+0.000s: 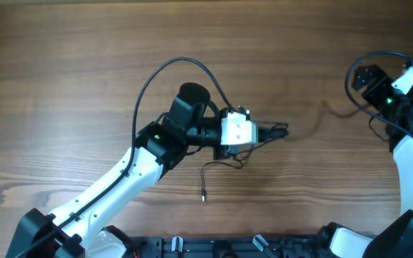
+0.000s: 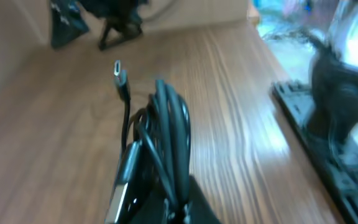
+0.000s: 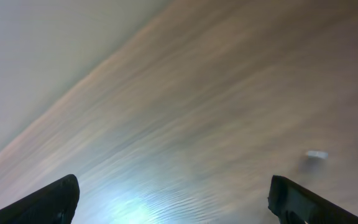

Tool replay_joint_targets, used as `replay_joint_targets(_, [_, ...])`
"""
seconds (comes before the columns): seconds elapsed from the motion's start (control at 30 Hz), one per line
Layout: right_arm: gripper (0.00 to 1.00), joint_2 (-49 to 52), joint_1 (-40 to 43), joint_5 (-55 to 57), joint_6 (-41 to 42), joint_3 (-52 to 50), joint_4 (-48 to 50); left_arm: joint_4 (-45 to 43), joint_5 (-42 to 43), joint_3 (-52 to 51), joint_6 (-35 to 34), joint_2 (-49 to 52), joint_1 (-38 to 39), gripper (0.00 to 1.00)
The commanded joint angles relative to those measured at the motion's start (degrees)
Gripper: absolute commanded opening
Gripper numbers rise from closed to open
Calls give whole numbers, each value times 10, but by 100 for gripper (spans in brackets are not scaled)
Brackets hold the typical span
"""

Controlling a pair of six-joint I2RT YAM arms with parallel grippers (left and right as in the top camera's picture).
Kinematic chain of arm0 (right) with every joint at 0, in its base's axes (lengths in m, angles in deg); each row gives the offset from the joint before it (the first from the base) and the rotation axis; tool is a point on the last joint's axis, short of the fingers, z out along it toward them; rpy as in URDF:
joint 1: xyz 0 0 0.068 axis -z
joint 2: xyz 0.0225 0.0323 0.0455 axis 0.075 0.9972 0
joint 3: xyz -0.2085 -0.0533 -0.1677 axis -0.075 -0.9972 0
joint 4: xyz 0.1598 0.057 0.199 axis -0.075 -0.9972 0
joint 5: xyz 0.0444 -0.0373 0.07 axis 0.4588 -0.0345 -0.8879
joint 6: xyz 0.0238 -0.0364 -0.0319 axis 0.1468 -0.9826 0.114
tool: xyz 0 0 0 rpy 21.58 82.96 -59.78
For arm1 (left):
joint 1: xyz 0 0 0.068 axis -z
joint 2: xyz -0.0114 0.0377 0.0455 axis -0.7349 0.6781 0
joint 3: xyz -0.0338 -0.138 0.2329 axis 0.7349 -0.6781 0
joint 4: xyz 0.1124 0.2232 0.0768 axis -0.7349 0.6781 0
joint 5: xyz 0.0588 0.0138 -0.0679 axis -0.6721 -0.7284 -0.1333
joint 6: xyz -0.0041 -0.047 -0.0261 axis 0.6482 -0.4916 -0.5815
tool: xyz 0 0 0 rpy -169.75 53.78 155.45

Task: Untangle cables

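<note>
A bundle of black cables is pinched in my left gripper, which is shut on it. One plug end sticks out ahead over the wooden table. In the overhead view the left gripper is at the table's middle. A thin loop of the cable trails below it and ends in a plug hanging above the wood. My right gripper is at the far right, apart from the cables. In the right wrist view it is open and empty over bare wood.
A cable's small pale plug tip hangs in the air ahead of the right gripper. The arm bases and a black rail run along the front edge. The left arm's own black cable arcs above its wrist.
</note>
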Motion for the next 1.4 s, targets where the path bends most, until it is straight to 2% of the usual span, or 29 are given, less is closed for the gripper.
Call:
replay_joint_targets(0.0, [100, 4, -17, -189, -48, 13, 4, -45, -39, 4, -206, -7, -10, 4])
replay_joint_targets(0.13, [100, 4, -17, -335, -85, 13, 4, -57, -58, 4, -395, -7, -39, 4])
replay_joint_targets(0.27, [100, 4, -22, -520, -177, 13, 2, -57, -58, 4, -619, -7, -74, 4])
replay_joint_targets(0.33, [100, 4, -30, -571, -213, 13, -6, -57, -46, 4, -659, -7, -90, 4])
replay_joint_targets(0.53, [100, 4, -103, -575, -277, 7, -36, -57, 86, 4, -654, -7, -116, 4])
replay_joint_targets(0.7, [100, 4, -161, -560, -312, -3, -36, -57, 259, 4, -559, -7, -117, 4])
replay_joint_targets(0.77, [99, 4, -176, -561, -314, -6, -41, -57, 277, 4, -549, -7, -117, 4])
replay_joint_targets(0.87, [92, 4, -194, -560, -325, -6, -85, -57, 276, 4, -534, -7, -117, 4])
replay_joint_targets(0.97, [87, 4, -200, -560, -375, -6, -140, -60, 273, 4, -534, -7, -117, 4])
replay_joint_targets(1.17, [80, 4, -200, -577, -376, -6, -165, -58, 229, 4, -534, -7, -117, 5])
replay_joint_targets(1.37, [82, 4, -200, -623, -376, -6, -165, -34, 166, 4, -534, -7, -117, 4])
